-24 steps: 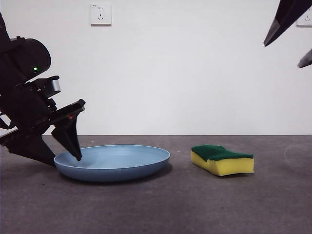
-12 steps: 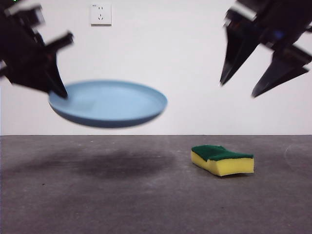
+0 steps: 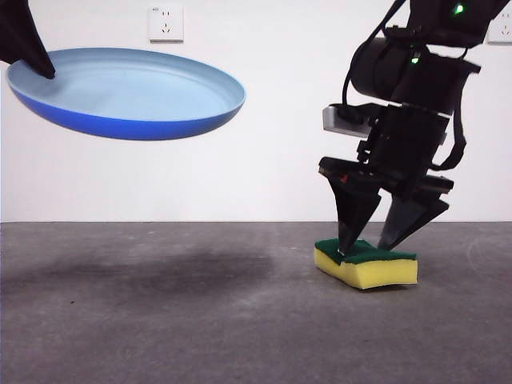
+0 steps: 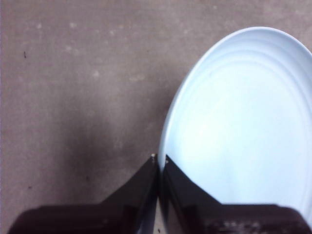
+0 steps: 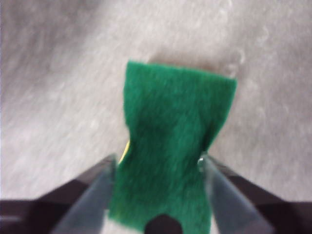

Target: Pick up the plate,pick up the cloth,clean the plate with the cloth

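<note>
The light-blue plate (image 3: pixel 128 88) hangs high at the left of the front view, tilted, well above the table. My left gripper (image 3: pixel 28 50) is shut on its rim; the left wrist view shows the jaws (image 4: pixel 160 160) pinched on the plate's edge (image 4: pixel 239 131). The cloth is a yellow sponge with a green top (image 3: pixel 368 268), lying on the table at the right. My right gripper (image 3: pixel 364 248) is open, with one jaw on each side of the sponge and its tips at the green layer. The right wrist view shows the gripper (image 5: pixel 158 161) straddling the green top (image 5: pixel 170 122).
The grey table (image 3: pixel 200 320) carries a faint shadow below the plate. A white wall stands behind with a socket (image 3: pixel 165 23) at the upper left and another (image 3: pixel 502 32) at the upper right corner.
My left gripper has lifted the plate from the table to high at the left. My right arm has come down from the upper right and its open jaws now straddle the sponge.
</note>
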### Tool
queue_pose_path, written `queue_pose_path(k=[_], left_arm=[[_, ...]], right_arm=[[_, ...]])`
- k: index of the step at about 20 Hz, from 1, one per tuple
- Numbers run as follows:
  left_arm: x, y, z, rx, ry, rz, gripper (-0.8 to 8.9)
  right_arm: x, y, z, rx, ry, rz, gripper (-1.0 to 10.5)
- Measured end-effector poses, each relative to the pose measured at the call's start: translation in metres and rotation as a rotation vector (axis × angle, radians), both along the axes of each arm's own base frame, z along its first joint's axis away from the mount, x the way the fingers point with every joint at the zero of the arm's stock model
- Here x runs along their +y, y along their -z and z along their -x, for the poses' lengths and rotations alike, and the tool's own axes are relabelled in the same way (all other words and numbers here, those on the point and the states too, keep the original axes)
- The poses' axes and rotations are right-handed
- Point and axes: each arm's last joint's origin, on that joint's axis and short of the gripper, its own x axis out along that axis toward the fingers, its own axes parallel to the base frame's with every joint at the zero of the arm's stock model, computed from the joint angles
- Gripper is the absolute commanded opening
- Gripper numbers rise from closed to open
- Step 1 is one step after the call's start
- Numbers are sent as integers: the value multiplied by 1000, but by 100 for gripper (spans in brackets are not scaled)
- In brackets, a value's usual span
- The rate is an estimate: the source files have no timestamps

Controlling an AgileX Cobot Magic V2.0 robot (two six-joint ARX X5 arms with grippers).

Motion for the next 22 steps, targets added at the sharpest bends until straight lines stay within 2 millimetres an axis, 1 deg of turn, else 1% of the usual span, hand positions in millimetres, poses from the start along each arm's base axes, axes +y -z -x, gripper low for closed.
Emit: queue_pose_path(k=[3,5,6,7,13,15,17,18,20,22], left_arm=[[0,1,1,16,1,-5,-7],[0,1,1,16,1,-5,-7],[0,1,1,17,1,-5,-7],[0,1,1,16,1,-5,-7],[0,1,1,16,1,-6,-7],[0,3,-1,23,-10,-19,-7],[-1,11,-9,58,-25,-40,-7],[-2,16,-15,86,-28,-49,-7],[-5,29,-26,145,-26,-63,-7],[-10,41,-36,192,-15,-73,-7]], right_arm=[[2,10,-4,15,0,7,231],[3,13,-6,22,0,11,91],[3,14,-7,21,2,14,62],[3,15,-7,22,0,16,-8],[3,16,-7,26,-15,18,-17],[3,11,-4,25,-16,14,-17],[6,-4,5,13,-23,4,-17],[8,-18,12,-15,-32,-13,-17],[12,-54,30,-107,-54,-67,-17],[15,-86,50,-191,-70,-132,-17]])
